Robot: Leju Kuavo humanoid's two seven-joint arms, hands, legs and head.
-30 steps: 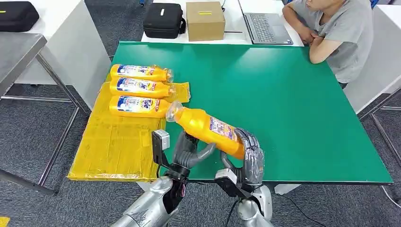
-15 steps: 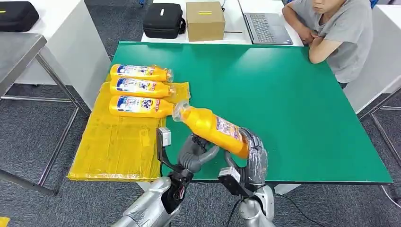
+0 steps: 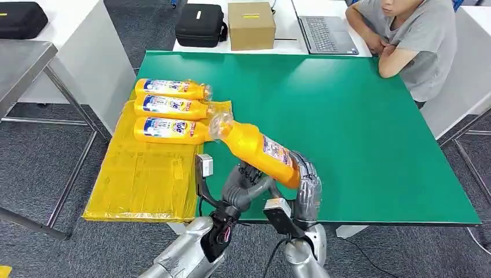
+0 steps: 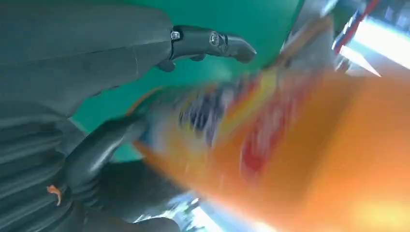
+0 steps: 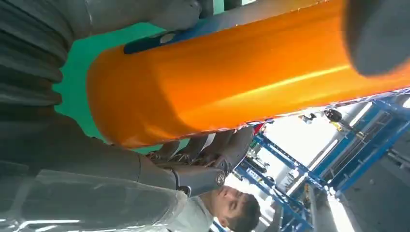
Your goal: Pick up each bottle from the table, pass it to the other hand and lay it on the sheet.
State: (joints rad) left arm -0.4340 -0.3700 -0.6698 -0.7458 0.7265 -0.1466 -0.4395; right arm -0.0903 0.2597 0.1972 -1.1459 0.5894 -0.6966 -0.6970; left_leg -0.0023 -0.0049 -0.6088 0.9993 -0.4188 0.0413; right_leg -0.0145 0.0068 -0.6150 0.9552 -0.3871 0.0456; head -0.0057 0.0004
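Observation:
An orange bottle (image 3: 257, 152) hangs tilted over the near edge of the green table (image 3: 359, 127), its clear cap end pointing at the yellow sheet (image 3: 139, 174). My right hand (image 3: 304, 185) grips its base (image 5: 217, 77). My left hand (image 3: 246, 185) is just under the bottle's middle, fingers spread on either side of the blurred bottle (image 4: 290, 154) and not closed on it. Three more orange bottles lie side by side on the sheet: one at the back (image 3: 171, 88), one in the middle (image 3: 171, 106), one nearest (image 3: 168, 128).
A person (image 3: 411, 40) sits at the table's far right corner, arms folded on it. Behind the table are a laptop (image 3: 327, 32), a cardboard box (image 3: 251, 24) and a black bag (image 3: 201, 24). The sheet overhangs the table's left edge.
The held bottle has tipped up, its cap end moving right and further back. My left hand has moved right and closer under the bottle.

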